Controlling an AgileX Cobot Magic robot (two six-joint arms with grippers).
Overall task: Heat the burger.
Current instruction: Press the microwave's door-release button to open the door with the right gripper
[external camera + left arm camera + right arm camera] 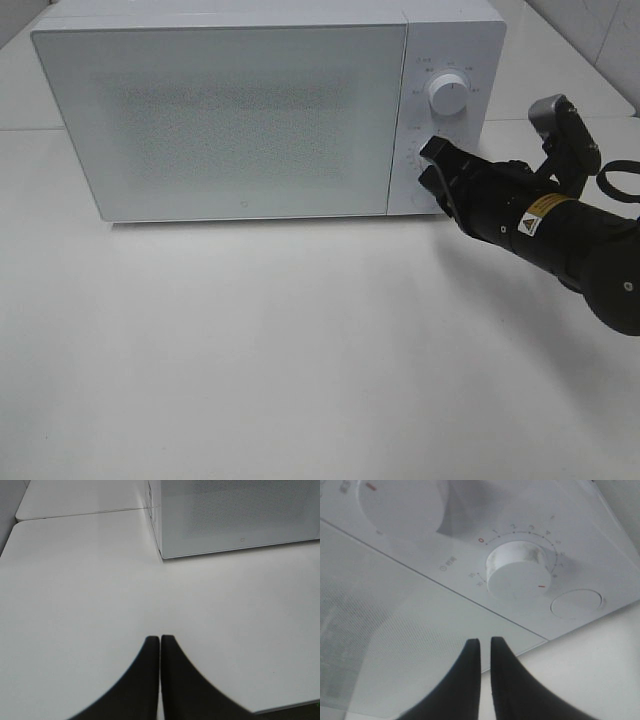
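Burger: not seen in any view, so its location cannot be told. The white box-shaped microwave oven (230, 110) has its wide speckled grey door (220, 115) closed, and the door's surface hides the inside. The oven's control strip runs beside the door's right edge in the high view and carries two white round knobs. The upper knob (447, 96) is clear of the arm. The lower knob (517, 570) shows only from the right wrist, ringed by a printed number scale with a red 0. Its red pointer line is turned off the 0, further round the scale. A flat round white button (576, 603) lies just beside the lower knob, nearer the oven's base. The black right hand (432, 170) is at the control strip, level with the lower knob. Its two fingers are drawn together with only a thin slit between them, pinching nothing. The tips look just short of the knob; contact cannot be confirmed. The black left hand (160, 639) hangs over the plain white counter (250, 350), out in front of the oven's left front corner, fingers pressed together, empty.
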